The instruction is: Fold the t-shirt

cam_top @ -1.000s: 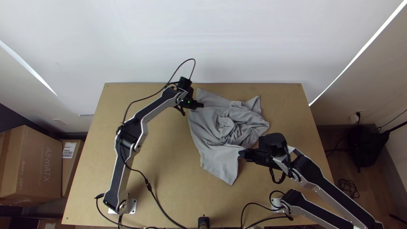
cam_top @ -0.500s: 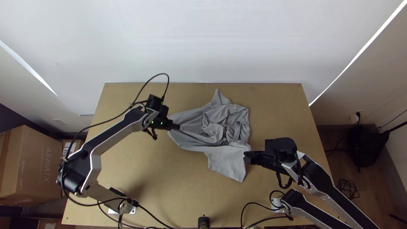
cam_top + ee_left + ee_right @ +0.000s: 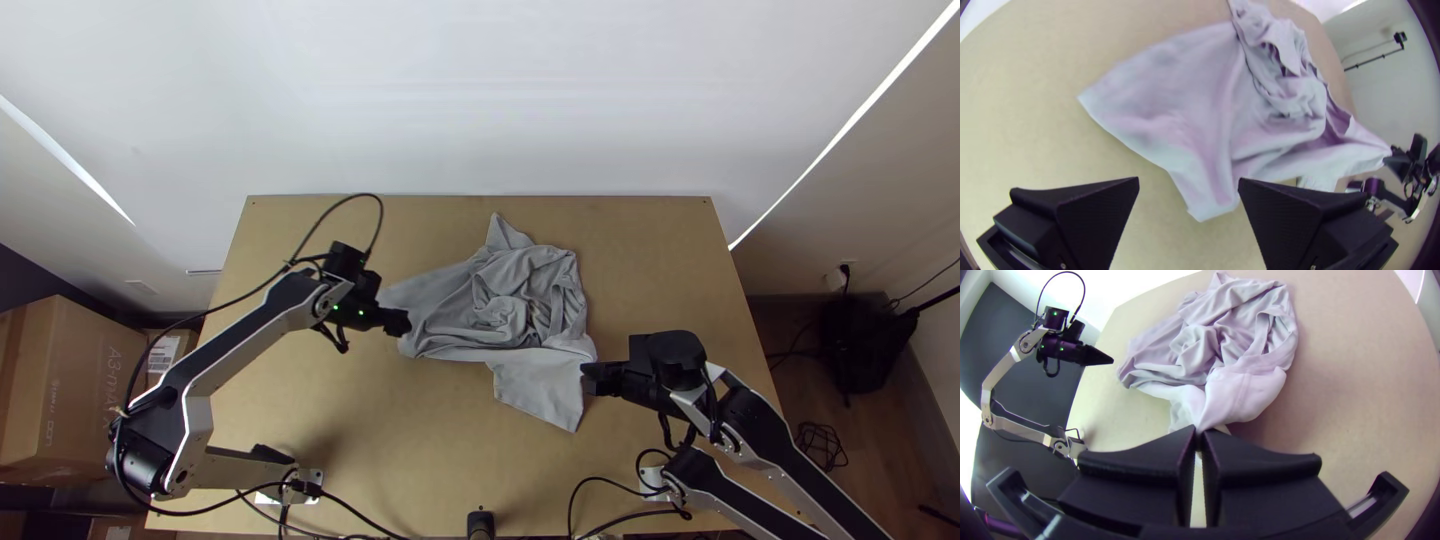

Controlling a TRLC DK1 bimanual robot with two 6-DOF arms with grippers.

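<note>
The grey t-shirt point(image 3: 545, 375) lies near the middle of the wooden table point(image 3: 660, 240), its body bunched in rumpled folds, with a flatter flap towards the near edge and a pointed corner towards the far one. The right gripper point(image 3: 1199, 434) has its fingers closed on a pinch of fabric at the shirt's right side, beside that flap. The left gripper point(image 3: 403, 322) stands wide apart at the opposite side, and a loose corner of the cloth point(image 3: 1210, 202) shows in the gap between its fingers (whether truly between them or a little below, I can't tell).

So the next grasp probably turns on that left side: the shirt stretches rightward from the left gripper, which is much the nearer one to this corner. Closing too high would likely miss the fabric. Folding proper seems some way off; the bunched middle probably needs spreading first.
</note>
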